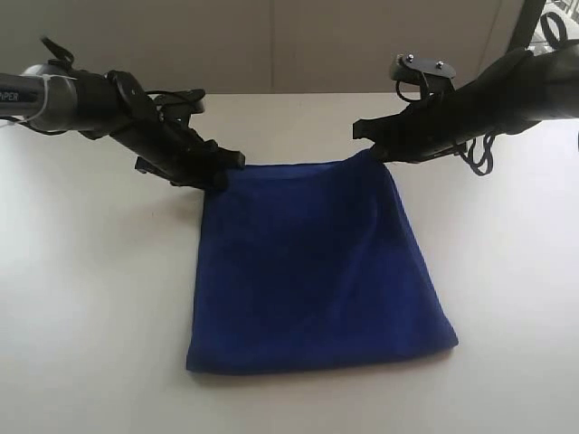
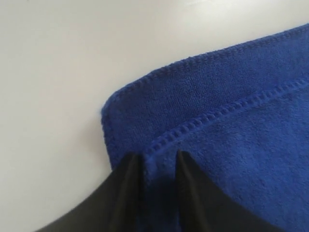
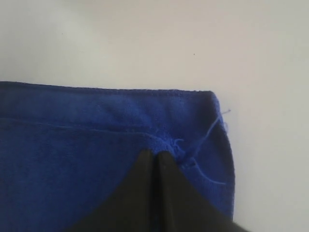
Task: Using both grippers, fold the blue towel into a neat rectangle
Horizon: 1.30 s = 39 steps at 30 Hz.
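Note:
The blue towel (image 1: 317, 262) lies doubled over on the white table (image 1: 90, 316), its top layer's edge set a little short of the lower layer's far edge. My left gripper (image 1: 226, 167) is at the towel's far left corner. In the left wrist view its fingers (image 2: 158, 157) are still apart, closing on the upper layer's stitched hem (image 2: 217, 113). My right gripper (image 1: 366, 145) is at the far right corner. Its fingers (image 3: 155, 154) are nearly together on the upper layer's edge, beside loose threads (image 3: 212, 125). No white label shows.
The white table surrounds the towel on all sides. A grey wall rises behind the table's far edge (image 1: 289, 92). Black cables (image 1: 475, 154) hang from the right arm, and a patterned object (image 1: 556, 27) sits at the top right corner.

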Tool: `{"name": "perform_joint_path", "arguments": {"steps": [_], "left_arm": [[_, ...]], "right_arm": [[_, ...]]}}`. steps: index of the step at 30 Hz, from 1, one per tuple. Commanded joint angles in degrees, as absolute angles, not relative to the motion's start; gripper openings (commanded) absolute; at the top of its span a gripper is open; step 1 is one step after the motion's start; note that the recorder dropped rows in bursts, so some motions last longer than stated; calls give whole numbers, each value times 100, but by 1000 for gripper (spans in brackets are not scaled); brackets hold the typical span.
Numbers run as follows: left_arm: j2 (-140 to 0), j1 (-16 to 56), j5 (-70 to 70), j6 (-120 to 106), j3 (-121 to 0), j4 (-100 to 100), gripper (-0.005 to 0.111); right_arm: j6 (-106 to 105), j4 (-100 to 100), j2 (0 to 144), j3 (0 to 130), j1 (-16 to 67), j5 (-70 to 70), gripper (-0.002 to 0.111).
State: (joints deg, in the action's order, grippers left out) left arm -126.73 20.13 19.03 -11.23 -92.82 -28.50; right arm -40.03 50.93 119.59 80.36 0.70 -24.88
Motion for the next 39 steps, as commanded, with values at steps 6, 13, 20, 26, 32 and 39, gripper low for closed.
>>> {"name": "perform_joint_path", "arguments": {"steps": [6, 13, 20, 26, 32, 39], "left_arm": [[-12596, 2012, 2037, -1135, -9275, -2863, 0], [-12542, 2012, 2037, -1161, -9275, -2863, 0], [-12080, 2012, 2056, -1321, -9275, -2863, 0], [-11942, 2012, 2103, -1542, -9275, -2843, 0], [-11943, 2012, 1992, -1542, -9275, -2830, 0], [-11931, 2012, 1771, -1671, -9275, -2830, 0]], "right_arm": [[-4049, 5093, 11952, 8059, 58, -2559, 0], [-4049, 5093, 11952, 8059, 58, -2559, 0], [-4074, 5093, 11952, 8059, 58, -2558, 0], [-4122, 5071, 11904, 8059, 58, -2331, 0], [-4260, 5055, 11796, 8059, 58, -2240, 0], [-4500, 5045, 11706, 8059, 58, -2061, 0]]}}
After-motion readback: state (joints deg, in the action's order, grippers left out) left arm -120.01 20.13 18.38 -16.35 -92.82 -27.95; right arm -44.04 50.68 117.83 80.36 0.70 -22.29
